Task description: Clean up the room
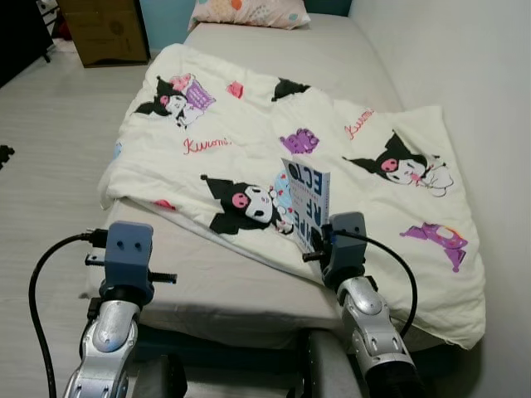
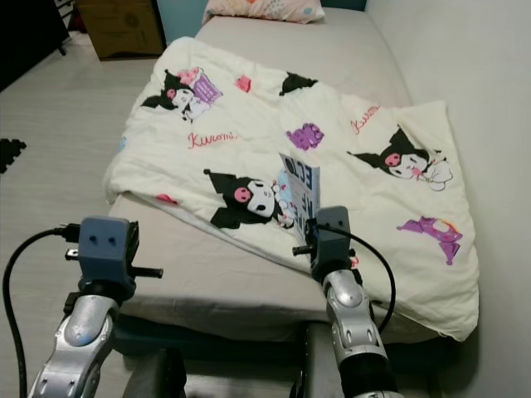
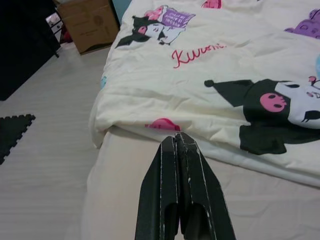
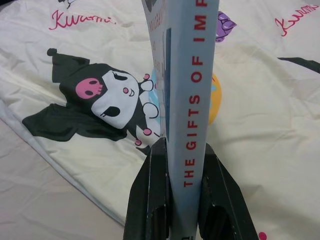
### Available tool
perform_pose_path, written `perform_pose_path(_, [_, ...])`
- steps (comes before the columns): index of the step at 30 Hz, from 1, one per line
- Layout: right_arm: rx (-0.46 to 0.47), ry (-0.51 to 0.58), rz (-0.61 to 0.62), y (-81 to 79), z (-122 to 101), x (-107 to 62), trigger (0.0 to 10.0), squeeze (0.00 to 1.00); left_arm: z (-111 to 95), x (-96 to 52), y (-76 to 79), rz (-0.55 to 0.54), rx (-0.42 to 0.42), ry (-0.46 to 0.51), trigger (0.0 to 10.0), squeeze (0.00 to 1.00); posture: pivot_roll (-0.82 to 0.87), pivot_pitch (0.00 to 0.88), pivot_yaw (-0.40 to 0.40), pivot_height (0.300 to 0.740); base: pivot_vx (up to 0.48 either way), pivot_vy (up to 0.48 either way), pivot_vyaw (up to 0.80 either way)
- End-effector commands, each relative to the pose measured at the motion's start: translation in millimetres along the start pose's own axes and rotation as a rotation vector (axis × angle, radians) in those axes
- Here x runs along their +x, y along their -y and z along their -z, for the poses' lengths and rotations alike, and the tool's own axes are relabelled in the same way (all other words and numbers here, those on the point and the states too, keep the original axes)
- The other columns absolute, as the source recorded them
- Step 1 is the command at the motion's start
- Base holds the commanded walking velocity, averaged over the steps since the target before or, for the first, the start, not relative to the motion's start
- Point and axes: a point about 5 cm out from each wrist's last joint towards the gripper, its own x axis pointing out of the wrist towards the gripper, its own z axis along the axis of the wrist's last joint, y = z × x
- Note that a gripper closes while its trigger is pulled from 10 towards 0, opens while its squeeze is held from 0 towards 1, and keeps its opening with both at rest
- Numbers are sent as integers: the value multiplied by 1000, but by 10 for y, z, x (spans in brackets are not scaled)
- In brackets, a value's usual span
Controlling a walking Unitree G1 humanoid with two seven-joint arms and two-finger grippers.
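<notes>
Right pincer (image 4: 184,165) grips pale blue book (image 4: 187,75), spine facing camera, held upright above cream cartoon blanket (image 1: 249,141) on bed (image 1: 332,50). Left pincer (image 3: 179,145) closed, holds nothing, hovers over bed edge near blanket corner. Brown cardboard box (image 1: 104,29) on floor beyond bed.

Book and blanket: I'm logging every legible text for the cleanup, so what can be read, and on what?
"THE GIFTS OF IM", cut off by the picture's edge: red letters on the spine of the book, held between the right gripper's fingers.
"Kuromi": red script on the blanket, several times.
Book cover's large print: angled, only partly readable: "ECT", "RF", "MPE".
</notes>
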Motion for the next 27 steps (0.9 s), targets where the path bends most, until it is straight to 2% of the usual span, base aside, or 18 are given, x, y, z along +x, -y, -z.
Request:
perform_pose_path(1, [16,19,-3,-12,-25,-24,10000,0,59,-45,27,15,17,-16,10000,0,-37,184,-47,616,0,0,0])
perform_pose_path(10, [21,14,-10,-9,-20,-57,10000,0,73,-65,90,26,14,-11,10000,0,-45,180,-49,646,0,0,0])
perform_pose_path(27, [35,21,-9,-10,-29,-79,10000,0,57,-35,99,19,10,6,10000,0,-47,169,-38,706,0,0,0])
